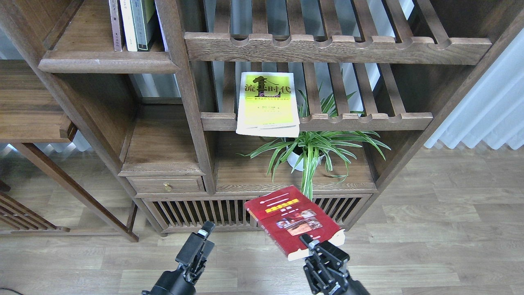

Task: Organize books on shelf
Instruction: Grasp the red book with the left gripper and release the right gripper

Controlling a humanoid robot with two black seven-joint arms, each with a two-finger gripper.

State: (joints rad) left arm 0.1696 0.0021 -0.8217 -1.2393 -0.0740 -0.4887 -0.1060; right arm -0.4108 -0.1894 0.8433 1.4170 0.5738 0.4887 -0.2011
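A red book [292, 221] with a yellow title and a photo is held low in front of the cabinet doors, tilted, with my right gripper [314, 245] shut on its near white-edged corner. My left gripper [201, 241] hangs to the book's left, apart from it, seen side-on and dark with nothing in it. A yellow-green book [268, 104] with a white border lies flat on a slatted rack, overhanging its front rail. The shelf [106, 65], a solid board with a thick rounded lip, is at upper left. A dark maroon spine [116, 24] stands upright on it.
White and grey-green upright books [137, 22] stand beside the maroon spine. A spider plant in a white pot [311, 151] sits on the cabinet top under the rack. Slatted cabinet doors [204, 213] and a small drawer [166, 185] are below. A white curtain [487, 106] hangs at right.
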